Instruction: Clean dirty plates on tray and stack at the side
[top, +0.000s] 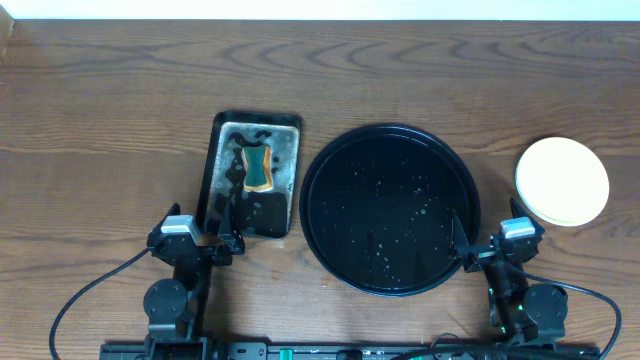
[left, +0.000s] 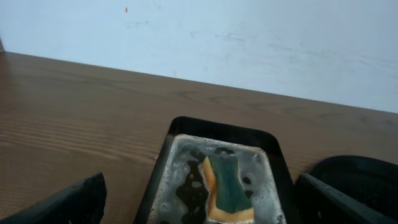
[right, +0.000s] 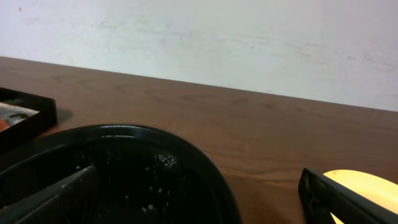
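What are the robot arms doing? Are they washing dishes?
It looks like the washing is about done. The plates sit in a stack on the table to the right of the black tray, and the top one looks clean. The tray holds no plates, only droplets. The sponge lies in its soapy pan. The left gripper and right gripper are both open, holding nothing.
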